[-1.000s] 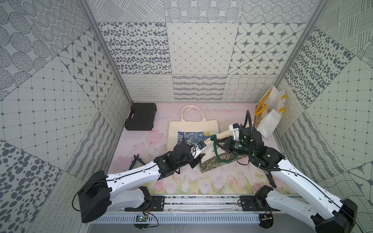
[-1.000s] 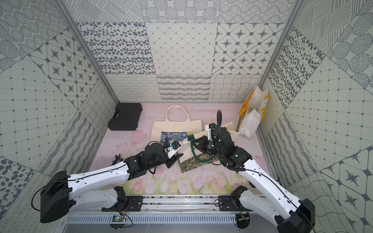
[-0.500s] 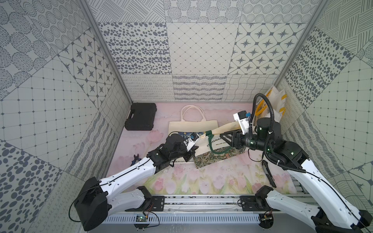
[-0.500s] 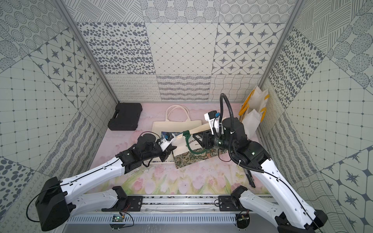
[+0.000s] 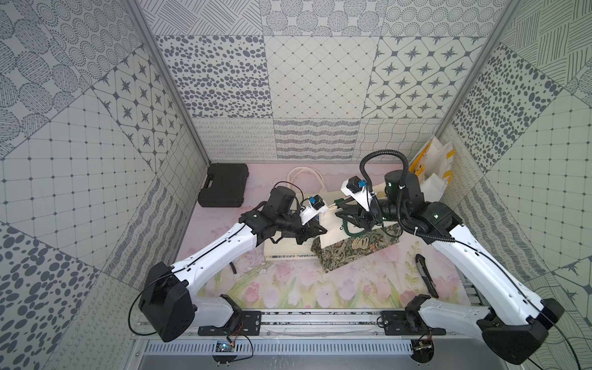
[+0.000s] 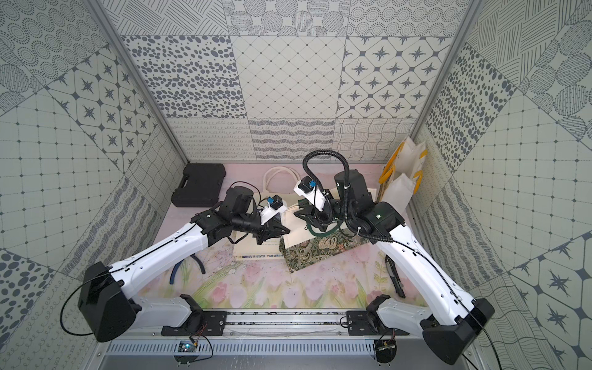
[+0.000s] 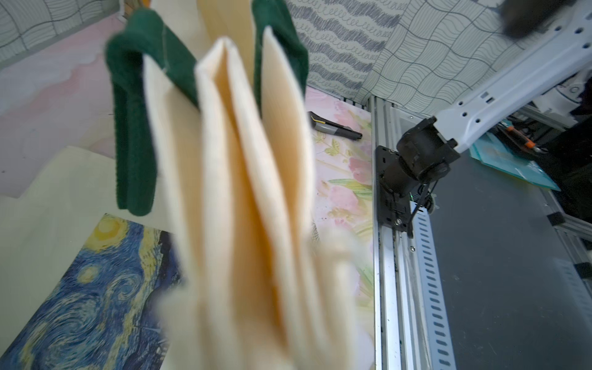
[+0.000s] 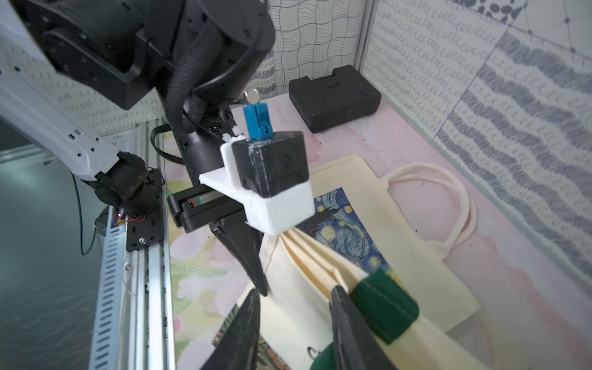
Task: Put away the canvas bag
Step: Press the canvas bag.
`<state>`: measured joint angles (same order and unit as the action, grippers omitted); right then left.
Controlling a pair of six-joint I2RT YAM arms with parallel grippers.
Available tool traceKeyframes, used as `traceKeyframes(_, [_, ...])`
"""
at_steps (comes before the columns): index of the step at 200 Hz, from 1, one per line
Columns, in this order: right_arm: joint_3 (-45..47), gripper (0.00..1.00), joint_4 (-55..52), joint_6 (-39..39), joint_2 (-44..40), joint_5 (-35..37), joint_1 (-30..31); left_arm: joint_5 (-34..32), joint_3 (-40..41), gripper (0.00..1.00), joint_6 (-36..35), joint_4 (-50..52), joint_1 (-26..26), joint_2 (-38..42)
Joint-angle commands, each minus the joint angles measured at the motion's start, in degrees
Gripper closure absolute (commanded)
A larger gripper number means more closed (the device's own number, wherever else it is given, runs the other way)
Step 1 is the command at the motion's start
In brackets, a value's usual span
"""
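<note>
Down from high overhead in both top views; close from each wrist, facing across the canvas bag [image 7: 250, 208].

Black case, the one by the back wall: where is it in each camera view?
Top view: black case in the far left corner.
Top view: same far left corner.
Left wrist: not in it.
Right wrist: in the corner beyond the Starry Night tote.
Shared landmark: that tote, in all four views.

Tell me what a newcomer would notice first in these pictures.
Mid-table, the left end effector pinches a folded, green-handled canvas bag, lifted above a flat Starry Night tote, while the right end effector stands open right beside it. A black case sits in the far left corner.
</note>
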<state>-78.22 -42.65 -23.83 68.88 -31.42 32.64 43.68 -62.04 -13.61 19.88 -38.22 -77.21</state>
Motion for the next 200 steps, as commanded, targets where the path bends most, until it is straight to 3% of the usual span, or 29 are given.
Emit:
traceKeyframes(1, [-3.4, 0.56, -5.6, -16.0, 1.8, -9.2, -3.0, 17.3, -5.7, 1.0, -13.1, 14.6, 1.0, -3.5])
traceKeyframes(30, [-10.0, 0.54, -15.7, -23.6, 6.6, -18.9, -8.2, 12.5, -7.4, 1.0, -16.4, 17.9, 2.7, -4.8])
traceKeyframes(74, [-15.9, 0.55, -23.4, -27.6, 13.5, -25.4, -7.6, 8.9, -9.0, 1.0, -18.5, 17.8, 4.7, -6.1])
traceKeyframes(200, [-17.8, 0.56, -24.4, -26.8, 21.0, -6.0, 0.5, 4.3, -8.5, 1.0, -18.3, 15.1, 4.7, -5.5])
